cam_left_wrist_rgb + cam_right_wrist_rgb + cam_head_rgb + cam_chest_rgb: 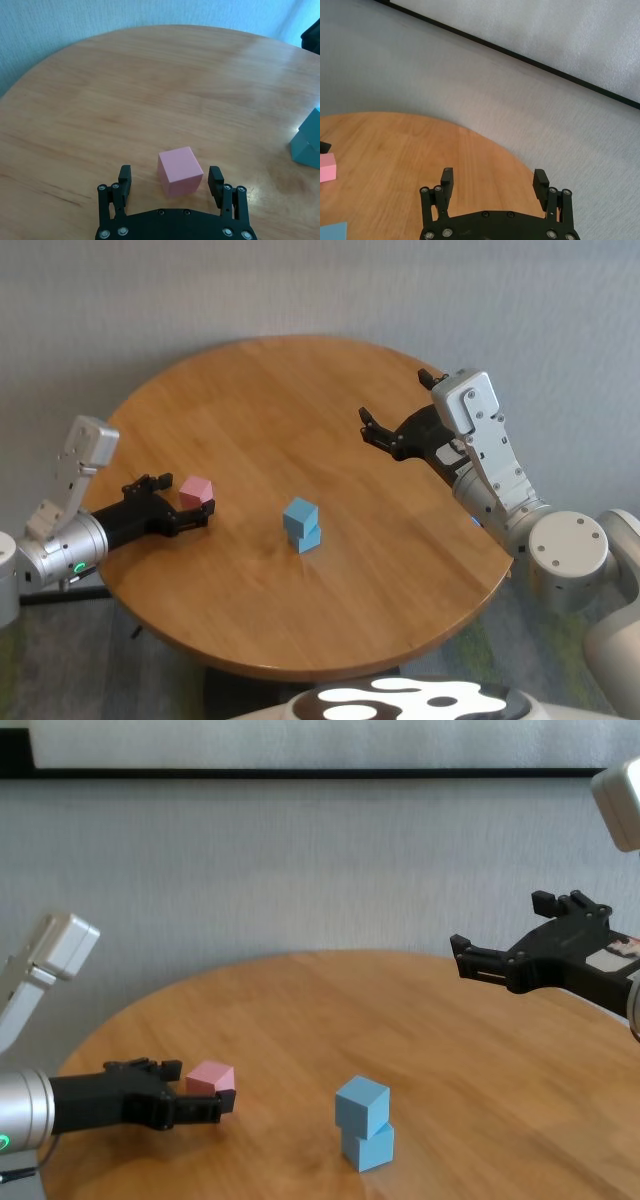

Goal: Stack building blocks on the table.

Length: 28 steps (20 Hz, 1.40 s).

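— Round wood-grain table (400, 560) against a pale grey wall: any writing to read?

— None that I can make out on the cubes or on my arms. My left gripper (184, 503) lies low on the table's left side, its fingers spread wide on either side of the pink cube (196, 490), not pressing it (a gap shows on each side in my left wrist view).

— And the blue ones?

— One light blue cube (300, 514) sits, turned a little, on the other (310, 538), near the table's middle, well apart from the pink one.

— Room to move?

— Bare wood all round the stack. My right gripper (400, 420) hovers open above the table's right side.
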Motion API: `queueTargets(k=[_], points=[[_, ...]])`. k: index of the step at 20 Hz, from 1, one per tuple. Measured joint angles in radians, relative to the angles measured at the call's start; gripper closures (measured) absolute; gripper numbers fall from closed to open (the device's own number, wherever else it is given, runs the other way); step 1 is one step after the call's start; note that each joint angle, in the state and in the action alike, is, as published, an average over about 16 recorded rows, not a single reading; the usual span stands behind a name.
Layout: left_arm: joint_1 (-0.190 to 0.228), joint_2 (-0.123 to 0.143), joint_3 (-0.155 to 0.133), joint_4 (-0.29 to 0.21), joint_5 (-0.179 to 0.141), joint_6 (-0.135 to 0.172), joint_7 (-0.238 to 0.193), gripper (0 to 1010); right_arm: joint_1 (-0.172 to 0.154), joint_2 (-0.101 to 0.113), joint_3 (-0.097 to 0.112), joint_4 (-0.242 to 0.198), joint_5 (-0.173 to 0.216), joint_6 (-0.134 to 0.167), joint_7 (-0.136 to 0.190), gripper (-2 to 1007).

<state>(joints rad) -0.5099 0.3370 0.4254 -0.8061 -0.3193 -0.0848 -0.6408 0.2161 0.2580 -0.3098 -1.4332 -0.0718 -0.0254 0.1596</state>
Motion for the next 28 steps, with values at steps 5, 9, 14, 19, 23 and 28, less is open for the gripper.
queueTargets(k=[5,9,14,19,23,28], points=[[-0.017,-0.009,-0.002,0.026,0.004,-0.012,-0.009,8,0.000,0.000,0.000,0.000,0.000,0.000,0.000,0],[-0.032,-0.017,-0.004,0.051,0.007,-0.022,-0.019,8,0.000,0.000,0.000,0.000,0.000,0.000,0.000,0],[-0.054,-0.027,-0.005,0.087,0.011,-0.035,-0.031,8,0.000,0.000,0.000,0.000,0.000,0.000,0.000,0],[-0.086,-0.042,-0.003,0.143,0.017,-0.047,-0.055,8,0.000,0.000,0.000,0.000,0.000,0.000,0.000,0],[-0.108,-0.051,-0.001,0.180,0.021,-0.053,-0.069,8,0.000,0.000,0.000,0.000,0.000,0.000,0.000,0],[-0.124,-0.058,0.001,0.206,0.024,-0.054,-0.079,20,0.000,0.000,0.000,0.000,0.000,0.000,0.000,0]])
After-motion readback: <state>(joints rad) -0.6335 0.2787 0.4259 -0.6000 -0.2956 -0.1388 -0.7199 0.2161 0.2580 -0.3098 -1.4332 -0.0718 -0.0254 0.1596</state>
